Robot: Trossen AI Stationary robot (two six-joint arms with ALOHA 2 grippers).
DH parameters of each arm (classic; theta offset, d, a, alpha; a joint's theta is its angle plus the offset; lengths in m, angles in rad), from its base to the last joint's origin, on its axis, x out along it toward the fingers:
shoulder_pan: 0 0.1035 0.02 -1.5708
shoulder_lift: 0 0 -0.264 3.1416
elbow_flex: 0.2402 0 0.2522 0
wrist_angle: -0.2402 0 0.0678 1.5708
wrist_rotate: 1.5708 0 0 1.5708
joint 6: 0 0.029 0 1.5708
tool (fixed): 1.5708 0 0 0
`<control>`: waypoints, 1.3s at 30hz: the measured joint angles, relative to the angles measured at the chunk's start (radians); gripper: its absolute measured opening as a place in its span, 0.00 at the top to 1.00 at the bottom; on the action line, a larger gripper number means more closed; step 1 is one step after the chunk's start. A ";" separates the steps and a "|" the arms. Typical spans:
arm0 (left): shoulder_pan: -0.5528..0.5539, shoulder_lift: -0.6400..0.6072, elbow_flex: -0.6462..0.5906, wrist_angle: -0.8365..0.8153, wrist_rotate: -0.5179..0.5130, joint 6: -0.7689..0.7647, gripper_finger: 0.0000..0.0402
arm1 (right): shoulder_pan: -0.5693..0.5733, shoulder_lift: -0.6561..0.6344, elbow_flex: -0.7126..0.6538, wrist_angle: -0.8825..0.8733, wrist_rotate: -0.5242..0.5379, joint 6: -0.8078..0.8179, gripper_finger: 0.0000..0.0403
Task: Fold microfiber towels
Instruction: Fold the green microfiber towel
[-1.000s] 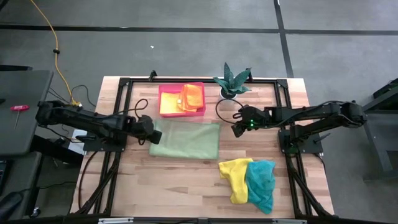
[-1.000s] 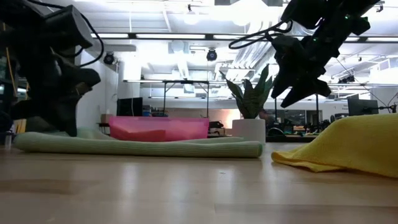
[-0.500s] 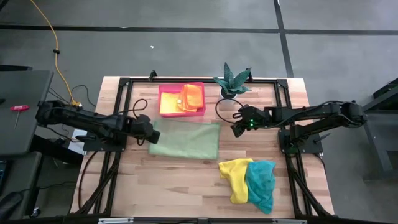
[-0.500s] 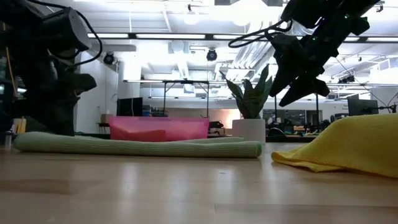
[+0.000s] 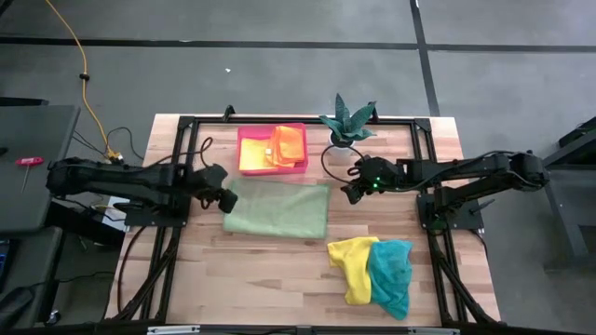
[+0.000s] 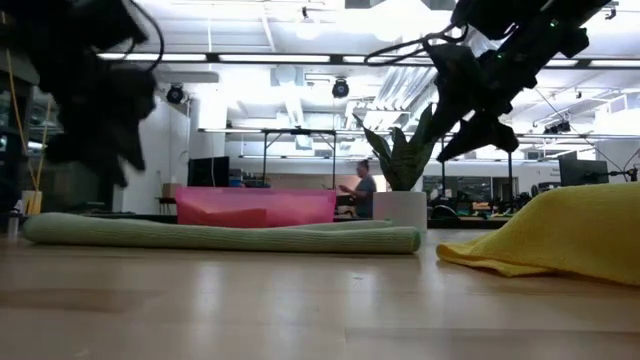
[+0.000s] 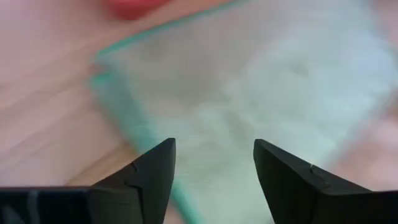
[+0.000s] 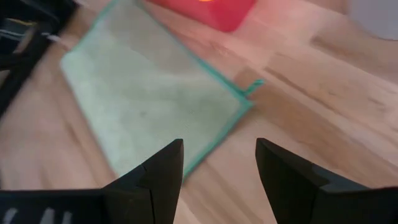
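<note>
Two dark tapered fingers (image 7: 152,171) of the left gripper (image 7: 214,168) standing apart, nothing between them; beyond them, a pale light green microfiber towel (image 7: 261,81) with a darker teal-green stitched edge, lying flat on the light wooden table top (image 7: 43,93); one towel corner pointing toward the bare wood, its edge running diagonally down past the nearer finger; a blurred red-pink rounded shape (image 7: 134,7) just beyond that corner, too soft to identify.
</note>
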 joint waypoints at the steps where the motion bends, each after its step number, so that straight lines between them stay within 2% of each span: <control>1: -0.006 -0.013 0.016 0.005 0.036 0.046 0.48 | 0.000 0.000 0.000 0.014 -0.013 -0.001 0.52; 4: -0.048 -0.034 0.057 0.006 0.123 0.129 0.48 | 0.000 0.000 0.000 0.046 -0.044 -0.004 0.52; 7: -0.142 -0.030 0.075 -0.014 0.131 0.200 0.49 | 0.000 0.000 0.000 0.057 -0.080 -0.027 0.52; 14: -0.392 0.078 0.075 -0.083 -0.044 0.299 0.51 | 0.000 0.000 0.000 0.056 -0.086 -0.030 0.52; 18: -0.481 0.172 0.075 -0.077 -0.125 0.340 0.51 | 0.000 0.000 0.000 0.056 -0.083 -0.048 0.52; 27: -0.570 0.358 0.075 -0.053 -0.163 0.416 0.51 | 0.000 0.000 0.000 0.056 -0.083 -0.068 0.52; 39: -0.629 0.468 0.075 0.022 -0.164 0.420 0.52 | 0.000 0.000 0.000 0.055 -0.083 -0.092 0.52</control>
